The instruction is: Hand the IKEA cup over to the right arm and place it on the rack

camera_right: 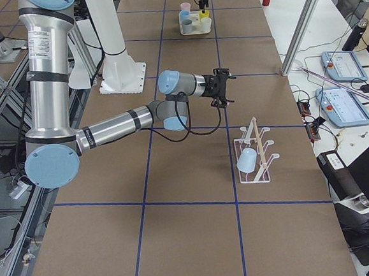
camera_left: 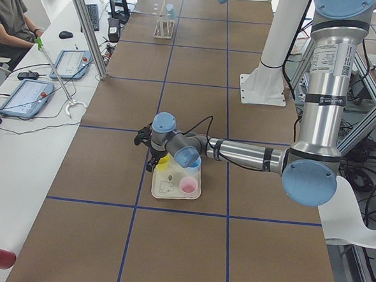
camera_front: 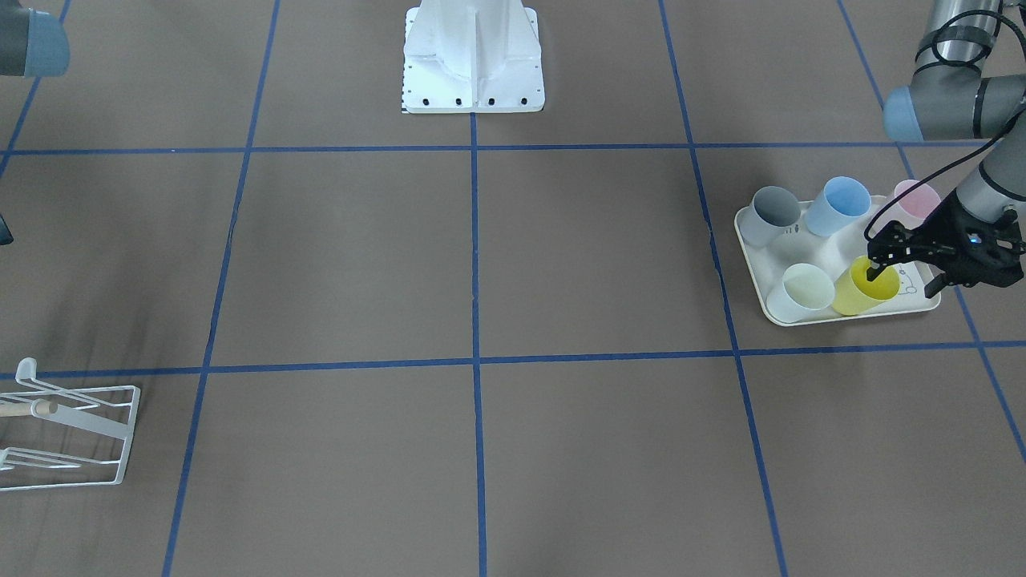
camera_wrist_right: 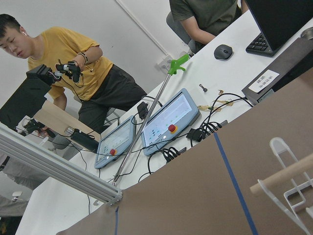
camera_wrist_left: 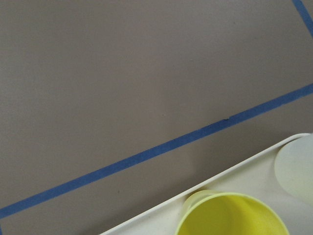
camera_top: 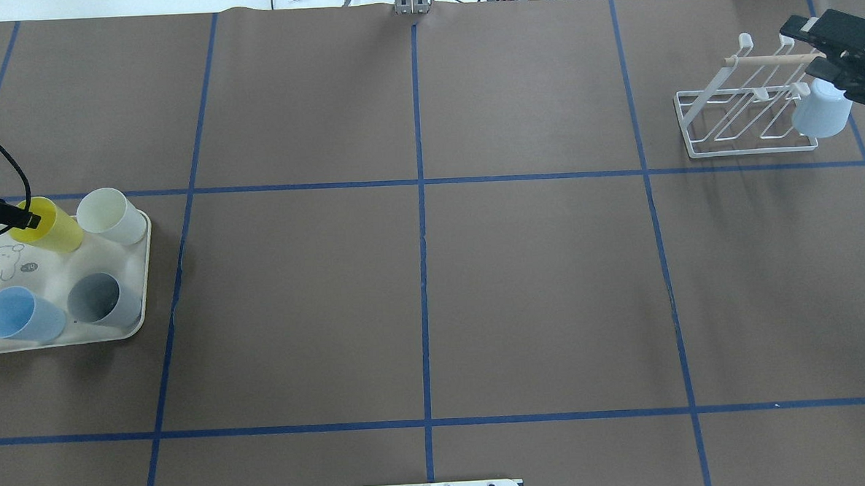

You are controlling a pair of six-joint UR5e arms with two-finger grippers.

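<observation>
Over at the right edge of the frame, my left gripper (camera_front: 904,282) is spread across the rim of the yellow plastic cup (camera_front: 859,295), one fingertip (camera_front: 874,275) dipped inside. That cup stands on the cream rectangular tray (camera_front: 838,250), alongside a grey cup (camera_front: 771,215), light-blue cup (camera_front: 838,205), pink cup (camera_front: 916,199) and off-white cup (camera_front: 801,292). Lower left, the white wire rack (camera_front: 72,437).

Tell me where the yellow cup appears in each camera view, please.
Exterior front-facing: yellow cup, right side.
Overhead exterior: yellow cup, far left.
Exterior left: yellow cup, centre, small.
Exterior right: yellow cup, top centre, tiny.
Left wrist-mounted: yellow cup, bottom edge, cut off.
Right wrist-mounted: not in it.
Shared landmark: the cream tray it stands on.
</observation>
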